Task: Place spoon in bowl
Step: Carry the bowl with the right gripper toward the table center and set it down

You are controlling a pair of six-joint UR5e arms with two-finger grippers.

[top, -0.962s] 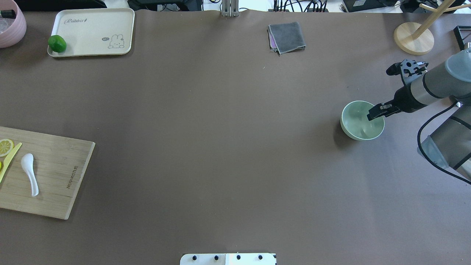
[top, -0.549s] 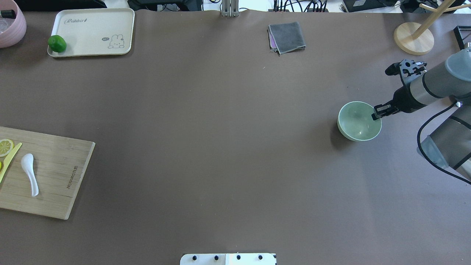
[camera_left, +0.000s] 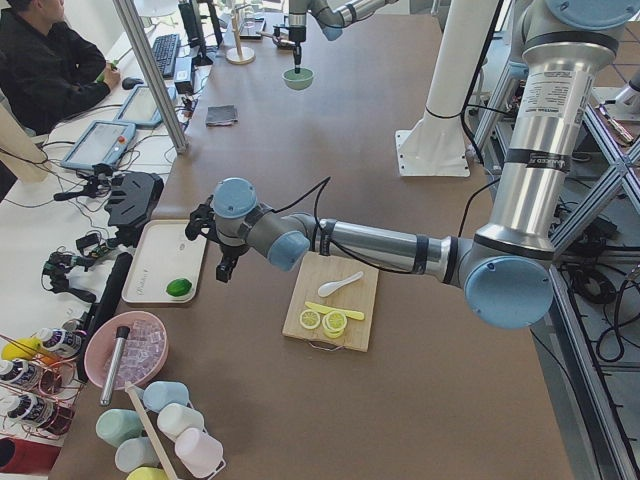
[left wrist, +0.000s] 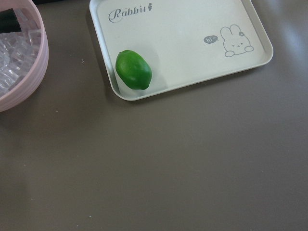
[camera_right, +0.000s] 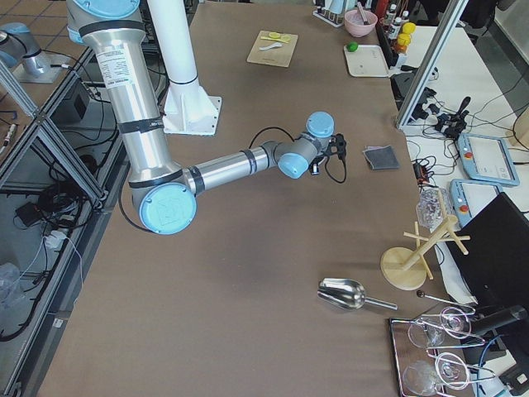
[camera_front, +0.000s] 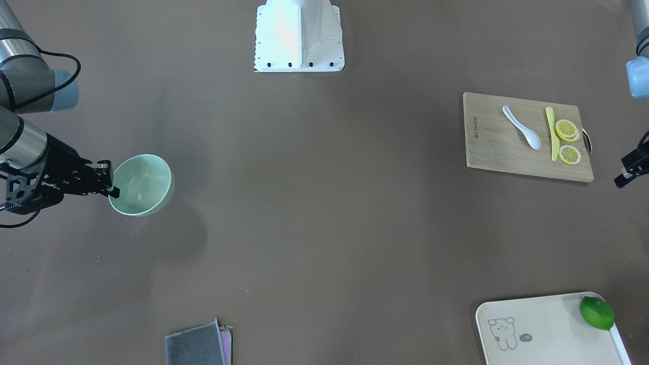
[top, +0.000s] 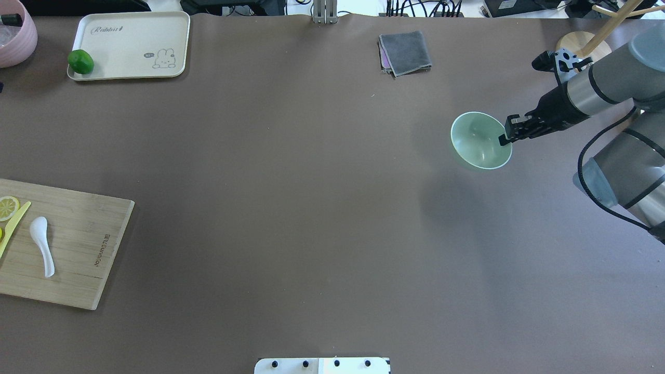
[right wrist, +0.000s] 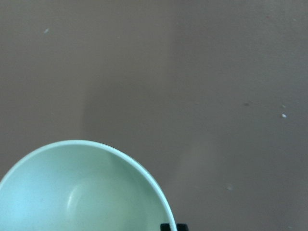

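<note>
A: What does the worktop (top: 311, 208) carry?
B: At the near left, a wooden board (top: 78, 249). At the far left, a tray (top: 130, 41) with a lime (top: 80, 61).
A: Where is the bowl (top: 478, 140)?
B: At the far right, tilted, held above the worktop. The right tool (top: 506, 136) pinches its rim. A grey cloth (top: 405, 52) lies beyond it.
A: And the spoon (top: 43, 248)?
B: On the board, just beside a yellow knife (top: 14, 227) and lemon slices (camera_front: 567, 130). The left tool (camera_front: 622, 178) is spread.

The right gripper (top: 505, 137) pinches the rim of the mint-green bowl (top: 478, 139), holding it above the brown table (top: 311, 218). Well apart, the white spoon (top: 41, 244) lies on the wooden board (top: 88, 244), just beside a yellow knife (top: 14, 224).
</note>
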